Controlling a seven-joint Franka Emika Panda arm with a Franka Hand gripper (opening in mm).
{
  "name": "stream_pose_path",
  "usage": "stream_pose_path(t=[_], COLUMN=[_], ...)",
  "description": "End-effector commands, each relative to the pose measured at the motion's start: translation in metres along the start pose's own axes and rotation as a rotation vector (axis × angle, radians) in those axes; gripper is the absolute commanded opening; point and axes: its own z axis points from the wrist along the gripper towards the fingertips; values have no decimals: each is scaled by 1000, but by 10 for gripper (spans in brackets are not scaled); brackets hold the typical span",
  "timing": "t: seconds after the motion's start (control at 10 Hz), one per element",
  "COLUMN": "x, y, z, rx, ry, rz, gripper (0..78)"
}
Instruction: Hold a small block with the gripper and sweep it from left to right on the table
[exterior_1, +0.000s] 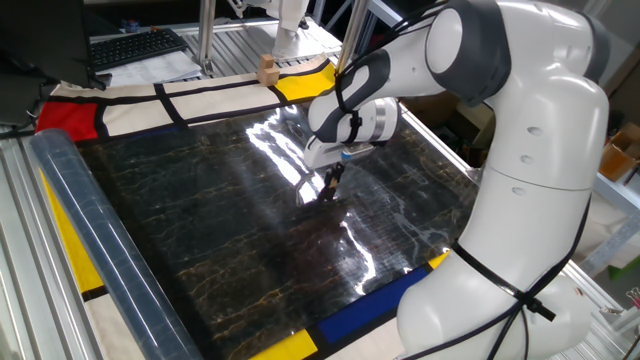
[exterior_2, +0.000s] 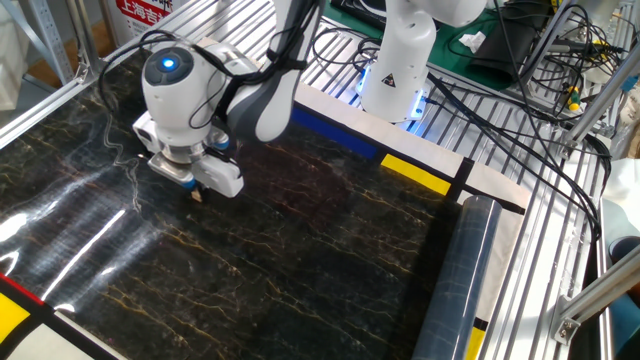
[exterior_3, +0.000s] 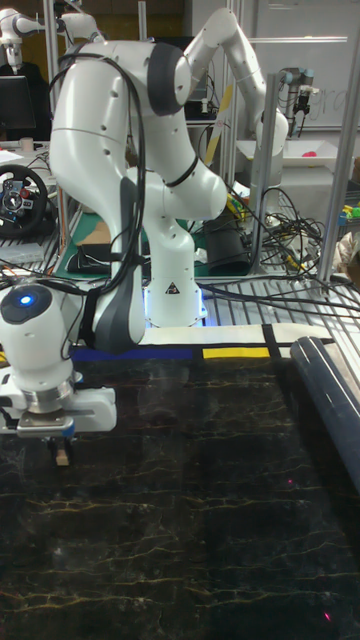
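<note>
Gripper (exterior_3: 61, 447) clenched on small block (exterior_3: 62, 458), tan cube pinched at fingertips, low over the table (exterior_3: 200, 500). Judged light, rigid wood; tiny faces offer little purchase, so grip opposite flat sides squarely or it may twist free

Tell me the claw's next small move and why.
Probably a short slide sideways along the table, keeping low. The claw is shut on the small block, which sits at or just above the black marble surface, and open marble lies on every side, so the sweep looks unobstructed.
</note>
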Motion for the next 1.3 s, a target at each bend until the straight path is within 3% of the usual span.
stream_pose_path(t=[0.1,0.4,1.3], x=[-5,-7,-1], y=[-9,-4,24], z=[5,11,8], rx=[6,-7,-7], ry=[-2,-5,8], rz=[-11,-17,5], gripper=[11,11,11])
